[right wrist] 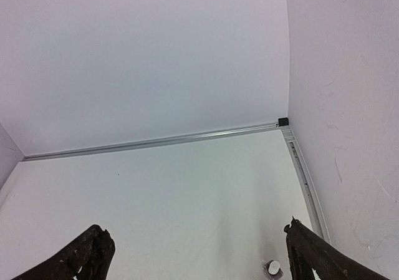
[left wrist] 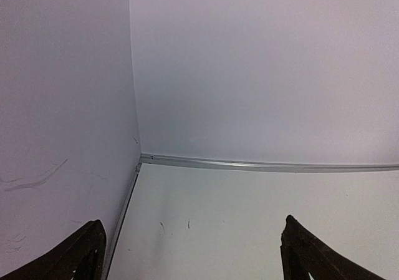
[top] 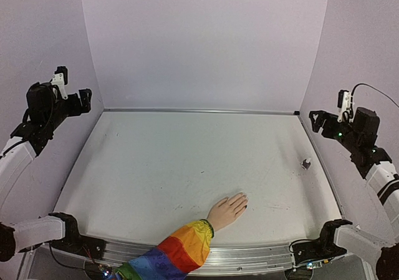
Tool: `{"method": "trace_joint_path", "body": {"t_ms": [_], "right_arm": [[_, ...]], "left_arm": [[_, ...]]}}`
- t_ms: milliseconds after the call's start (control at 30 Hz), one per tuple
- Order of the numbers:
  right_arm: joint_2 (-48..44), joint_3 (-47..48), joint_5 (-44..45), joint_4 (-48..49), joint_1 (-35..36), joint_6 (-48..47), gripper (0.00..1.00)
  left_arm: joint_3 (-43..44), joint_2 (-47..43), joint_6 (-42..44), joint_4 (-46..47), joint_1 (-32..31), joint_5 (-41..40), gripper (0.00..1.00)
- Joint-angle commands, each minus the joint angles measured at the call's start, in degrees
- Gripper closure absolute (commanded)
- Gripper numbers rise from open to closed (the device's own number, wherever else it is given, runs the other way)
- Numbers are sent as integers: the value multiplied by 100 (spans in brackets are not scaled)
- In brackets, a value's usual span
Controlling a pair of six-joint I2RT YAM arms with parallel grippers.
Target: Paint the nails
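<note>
Right gripper (top: 317, 120): black, two-fingered, raised at the right edge of the top view. Its jaws are spread wide with nothing between them, as its wrist view (right wrist: 196, 249) confirms.

Left gripper (top: 85, 99): same make, raised at the left edge, likewise spread and empty (left wrist: 190, 246).

Small dark-and-silver polish bottle (top: 306, 163): stands on the white table (top: 174, 161) just below and left of the right gripper, at the bottom of its wrist view (right wrist: 272, 267).

Pale peach mannequin hand (top: 227, 210): lies flat at lower centre in a rainbow-striped sleeve (top: 181, 250). Its long axis runs lower left to upper right.

Skin-toned nails (top: 243, 200): at the upper-right fingertips, one with a dark spot. They point toward the bottle, so the right arm is judged nearer to both.
</note>
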Motion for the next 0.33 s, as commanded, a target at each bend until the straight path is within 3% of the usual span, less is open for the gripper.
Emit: {"method": "trace_joint_path", "body": {"t_ms": [0,300], "right_arm": [[191,223,-202,-40,2,-128,2],[-73,88,-8,116,2,-83,2]], "left_arm": [[19,-59,80,55,20,331,1],[-26,-76,274,173,20,531,1]]}}
